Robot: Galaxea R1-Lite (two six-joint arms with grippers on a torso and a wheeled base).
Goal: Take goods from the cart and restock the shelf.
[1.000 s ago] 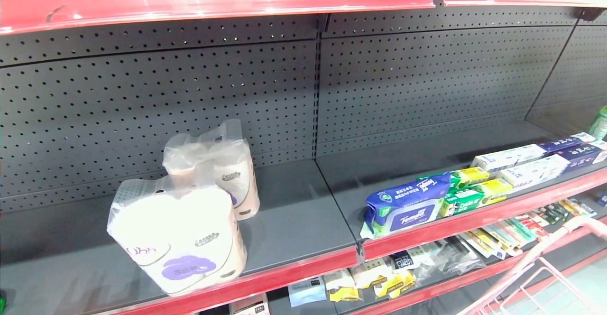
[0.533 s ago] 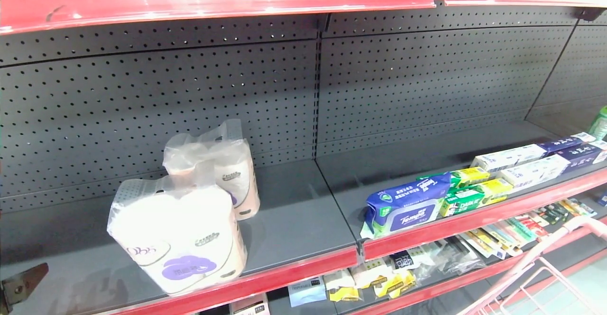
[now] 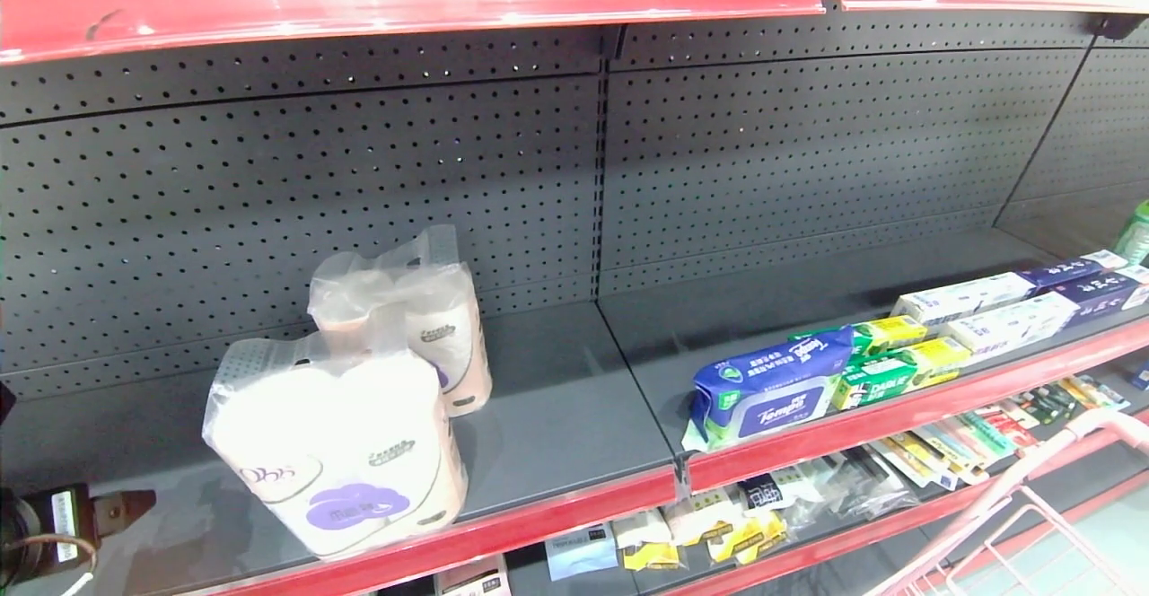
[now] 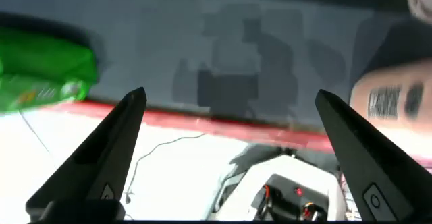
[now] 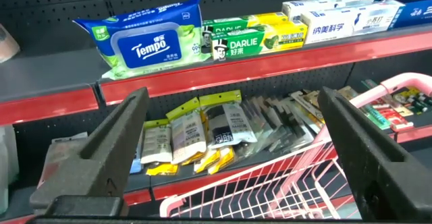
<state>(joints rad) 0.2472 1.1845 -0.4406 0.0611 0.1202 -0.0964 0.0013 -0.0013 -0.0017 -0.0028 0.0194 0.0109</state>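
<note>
Down comes the left gripper (image 4: 231, 94), farther into the head view's lower-left corner than half a second ago, level with the shelf (image 3: 556, 416). Its fingers are spread wide with nothing between them, and a green pack (image 4: 40, 75) sits on the shelf nearby. Two roll packs stand on the left board, the big one (image 3: 337, 452) at the red front edge and the smaller one (image 3: 404, 322) just behind it. On the right board the wipes (image 3: 763, 390) lie at the front, with green boxes (image 3: 884, 354) beside them and then white boxes (image 3: 987, 309). Packets (image 3: 718, 524) fill the shelf below. The pink cart (image 3: 1032, 506) waits at lower right. Above it the right gripper (image 5: 234, 92) is spread too, holding nothing.
</note>
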